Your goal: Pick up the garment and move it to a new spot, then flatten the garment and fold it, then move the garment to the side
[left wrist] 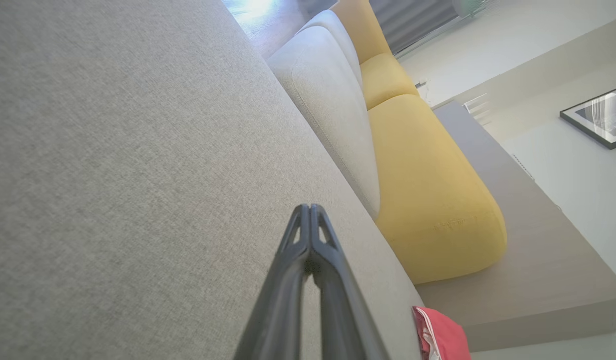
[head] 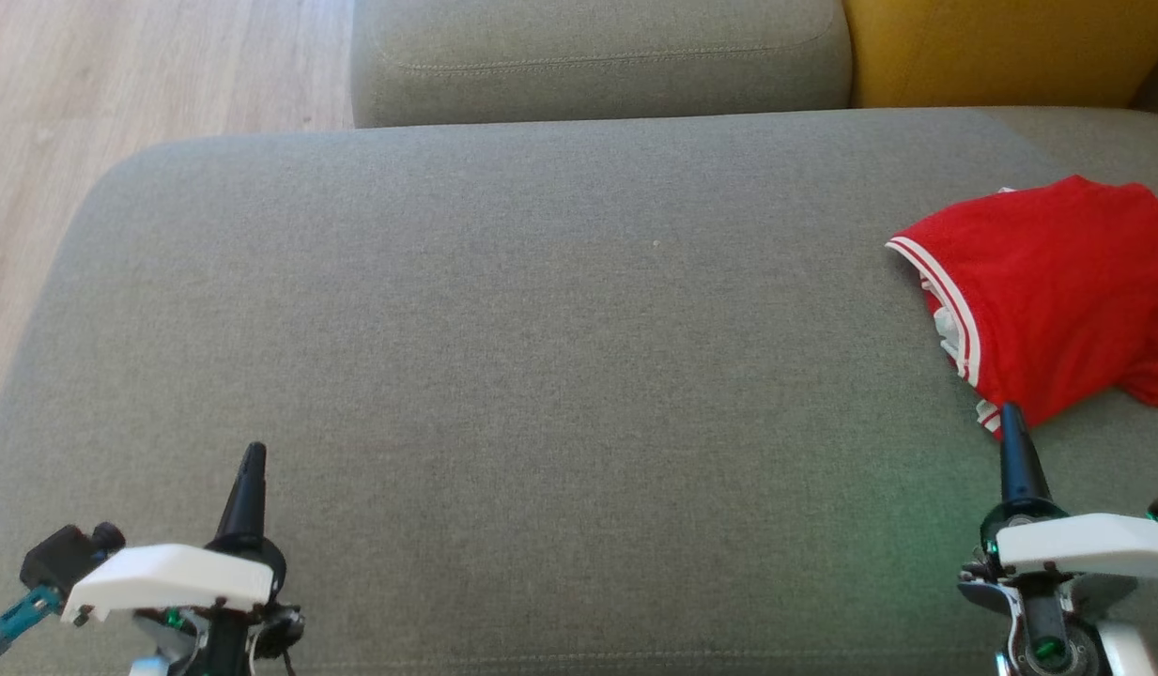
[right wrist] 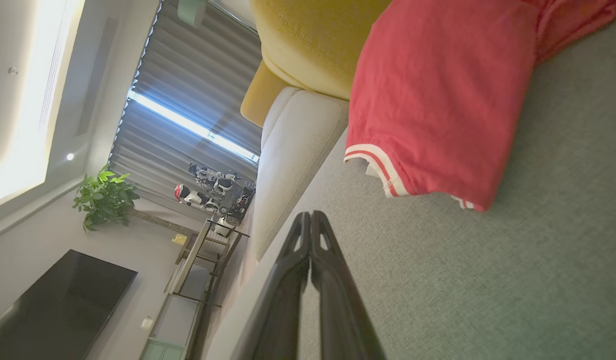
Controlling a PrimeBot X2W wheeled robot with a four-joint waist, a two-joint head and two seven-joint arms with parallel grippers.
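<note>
Red soft knit garment with white-striped trim lies at three o'clock, likely light and floppy. I'd pinch its striped hem; my right gripper and left gripper are clenched, empty.

No words, numbers or signs can be read in any of the pictures. The red garment has white stripes along its edge, but no letters show on it. The framed picture on the wall is too small and blurry to read.
</note>
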